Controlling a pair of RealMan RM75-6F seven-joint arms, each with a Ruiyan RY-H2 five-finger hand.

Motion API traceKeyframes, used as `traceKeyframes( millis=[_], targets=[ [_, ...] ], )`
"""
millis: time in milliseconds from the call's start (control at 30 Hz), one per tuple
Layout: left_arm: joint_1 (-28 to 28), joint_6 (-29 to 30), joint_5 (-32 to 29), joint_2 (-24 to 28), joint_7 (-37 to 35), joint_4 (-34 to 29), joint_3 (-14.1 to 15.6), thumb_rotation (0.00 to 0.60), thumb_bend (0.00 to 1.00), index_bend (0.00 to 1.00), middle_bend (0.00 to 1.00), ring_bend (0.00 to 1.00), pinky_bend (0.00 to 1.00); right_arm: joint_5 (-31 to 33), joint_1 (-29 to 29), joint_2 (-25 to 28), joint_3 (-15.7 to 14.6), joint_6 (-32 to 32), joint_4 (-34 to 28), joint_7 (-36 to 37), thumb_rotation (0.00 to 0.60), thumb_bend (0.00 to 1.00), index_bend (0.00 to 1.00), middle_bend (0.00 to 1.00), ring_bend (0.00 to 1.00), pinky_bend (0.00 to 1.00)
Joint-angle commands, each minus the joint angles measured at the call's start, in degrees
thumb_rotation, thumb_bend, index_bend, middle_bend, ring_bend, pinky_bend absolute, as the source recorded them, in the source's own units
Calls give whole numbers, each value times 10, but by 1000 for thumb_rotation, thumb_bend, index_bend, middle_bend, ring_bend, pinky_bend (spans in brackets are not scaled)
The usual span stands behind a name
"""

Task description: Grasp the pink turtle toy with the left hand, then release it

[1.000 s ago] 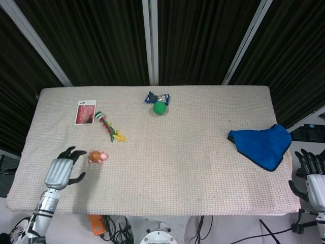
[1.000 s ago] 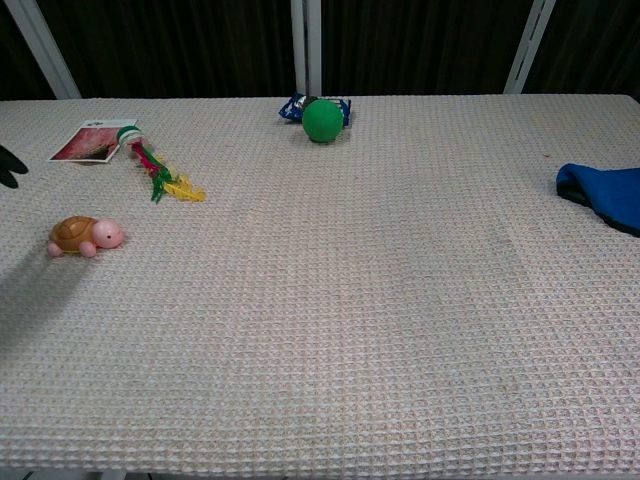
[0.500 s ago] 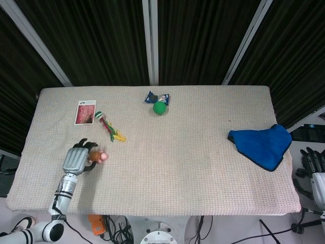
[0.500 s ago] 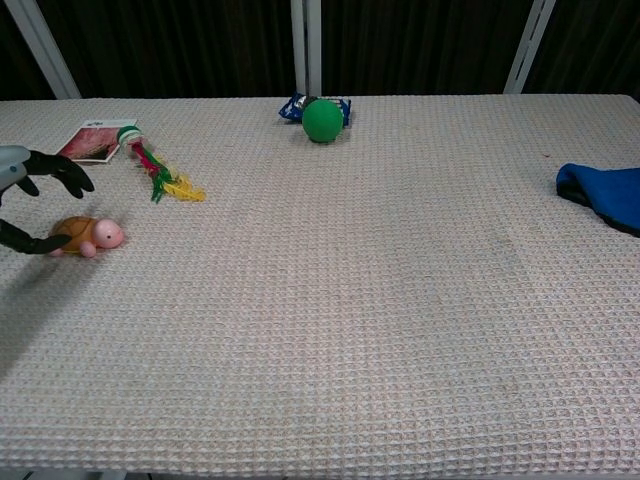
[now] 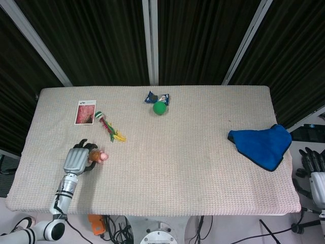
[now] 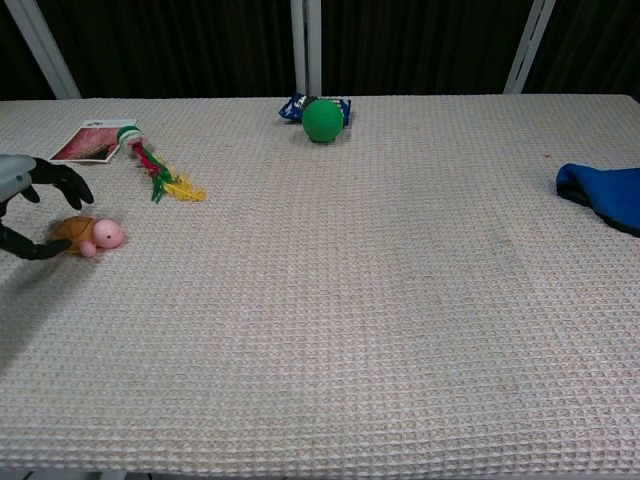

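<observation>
The pink turtle toy [image 5: 100, 156] [image 6: 90, 235], with a brown shell and pink head, lies on the mat near the left front. My left hand [image 5: 77, 159] [image 6: 28, 205] sits just left of it, its dark fingers curved over the shell and the thumb touching the toy's rear end. The toy still rests on the mat and the fingers are not closed around it. My right hand [image 5: 315, 170] hangs off the table's right edge with its fingers apart, holding nothing.
A striped yellow-green feather toy [image 5: 110, 129] and a card [image 5: 85, 112] lie behind the turtle. A green ball [image 5: 159, 108] and a blue wrapper [image 5: 156, 96] sit at the back centre. A blue cloth [image 5: 261, 144] lies at the right edge.
My left hand moved right from the table's edge up to the turtle, and its fingers have lowered around the shell. The turtle has stayed in place.
</observation>
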Motion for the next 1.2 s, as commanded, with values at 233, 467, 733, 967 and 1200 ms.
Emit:
traceKeyframes(
  millis=[233,467,733,967,1200],
  targets=[
    [-10,-7,-8,-19,6,36,-1,600,348,432,444,183,302,8,2,0,3,-6,0,-1,600,240,0,0,0,0],
    [-15,6,1,-39,6,67,-2,600,349,638,641,365,369,10,4,-2,3,-12,2,-1,600,241,0,0,0,0],
    [-20,8,13,-46,3,83,3,600,398,715,712,450,379,12,2,-1,4,-9,3,2,600,241,0,0,0,0],
    [-24,-11,35,-1,-6,27,21,600,251,370,355,162,279,11,1,0,2,-11,4,5,600,241,0,0,0,0],
    [-24,-19,30,29,-2,-13,25,600,172,234,187,52,211,11,0,-1,1,-10,4,5,600,242,0,5,0,0]
  ],
)
